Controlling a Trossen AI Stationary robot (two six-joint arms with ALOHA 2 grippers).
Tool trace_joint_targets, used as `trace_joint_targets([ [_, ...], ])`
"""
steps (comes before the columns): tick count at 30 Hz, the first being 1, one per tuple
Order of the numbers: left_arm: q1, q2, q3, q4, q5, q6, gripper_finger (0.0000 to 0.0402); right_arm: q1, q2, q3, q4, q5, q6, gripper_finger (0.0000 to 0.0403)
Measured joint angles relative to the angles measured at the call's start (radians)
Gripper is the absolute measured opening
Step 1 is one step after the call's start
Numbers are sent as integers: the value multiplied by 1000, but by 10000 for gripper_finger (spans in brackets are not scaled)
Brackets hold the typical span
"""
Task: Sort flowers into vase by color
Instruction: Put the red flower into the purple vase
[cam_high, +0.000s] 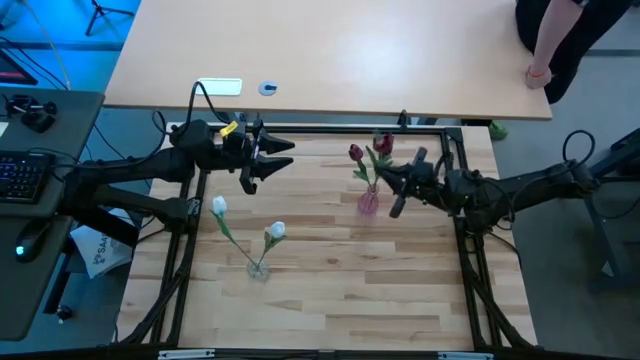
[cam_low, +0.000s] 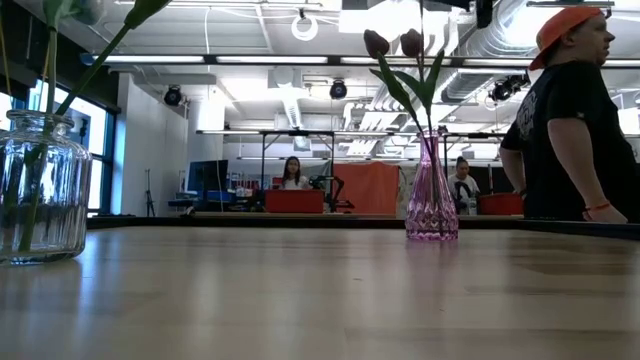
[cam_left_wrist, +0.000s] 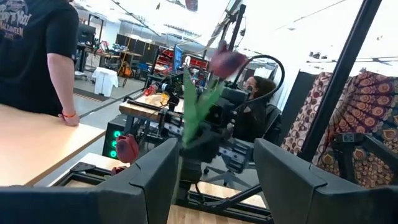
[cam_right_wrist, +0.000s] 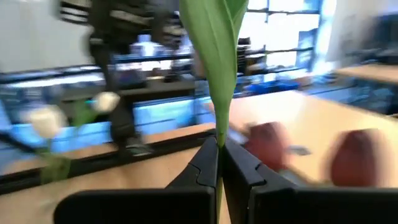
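Sorting: nearly done by the look of it, each colour gathered in its own vase on the light wooden slatted table (cam_high: 330, 290).
Landmark: pink faceted glass vase (cam_low: 432, 205), standing toward the table's far right part.
Left arm: hangs above the table well to the left of the pink vase; left gripper (cam_high: 268, 160) part open, holding nothing.
Right arm: reaches in just right of the pink vase; right gripper (cam_high: 400, 185) clenched on a green leaf (cam_right_wrist: 217, 62), pinched between its dark fingers (cam_right_wrist: 202, 168).
Clear ribbed glass jar (cam_low: 42, 190): nearer the front and left of the pink vase, holding two white-headed artificial tulips (cam_high: 247, 225).
Two dark red-headed artificial tulips (cam_low: 392, 43): upright in the pink vase, heads close together.
Handling: these flowers seem light, with thin bendy stems and soft leaves; a low grip on the stem should steer better than a leaf, which may slip or fold.
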Motion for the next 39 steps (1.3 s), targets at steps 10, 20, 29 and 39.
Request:
trace_joint_targets([
  [10, 0, 0, 0, -2, -16, 23, 197, -21, -4, -3, -60, 171, 23, 0],
  [20, 0, 0, 0, -2, -20, 26, 197, -75, -4, -82, -58, 175, 156, 0],
  [29, 0, 0, 0, -2, -20, 20, 197, -79, -4, -108, -36, 172, 162, 0],
  [39, 0, 0, 0, -2, -20, 19, 197, -79, -5, -108, -50, 57, 234, 71],
])
